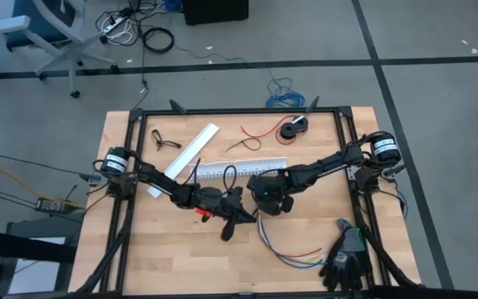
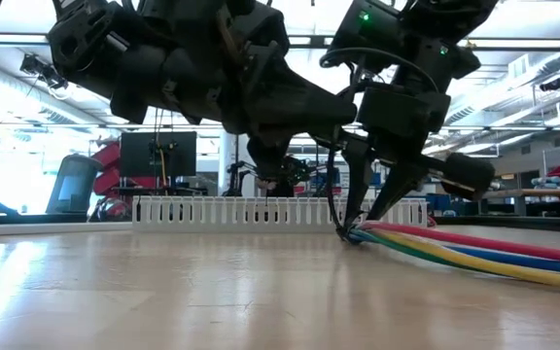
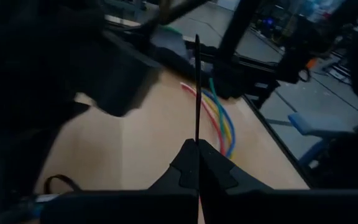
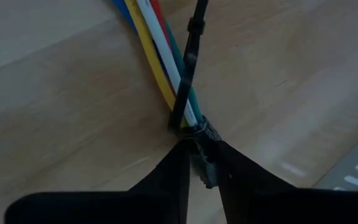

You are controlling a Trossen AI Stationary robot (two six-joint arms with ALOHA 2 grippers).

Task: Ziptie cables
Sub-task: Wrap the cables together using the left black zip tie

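The cables (image 1: 285, 249), red, yellow, blue, green and white wires, curve over the wooden table (image 1: 156, 266) toward its near right corner. They are joined at a black-sleeved end (image 4: 202, 158). My right gripper (image 4: 199, 146) is part open around that end at mid-table (image 1: 268, 203). A black zip tie (image 4: 184, 93) loops round the wires just past the sleeve. My left gripper (image 3: 197, 144), close on the left (image 1: 237, 218), is shut on the zip tie's thin strip (image 3: 196, 87). My left gripper pinches the zip tie's thin black strip (image 3: 196, 134) between its two fingertips, reaching in nearly level from the table's left. The strip runs straight on past the fingertips toward the cables. My right gripper has the cables' black-sleeved end (image 4: 204, 165) between its two part-open fingers (image 2: 389, 199), coming steeply from above. That end sits low at the tabletop (image 2: 350, 233), and the wires trail off flat along the table.
A white slotted duct (image 1: 243, 170) lies just beyond the grippers, with a white strip (image 1: 193, 149) to its far left. Black ties (image 1: 164, 141), a thin red wire (image 1: 260, 133) and a black spool (image 1: 293, 129) lie at the far edge. A black glove (image 1: 347, 259) sits near right.
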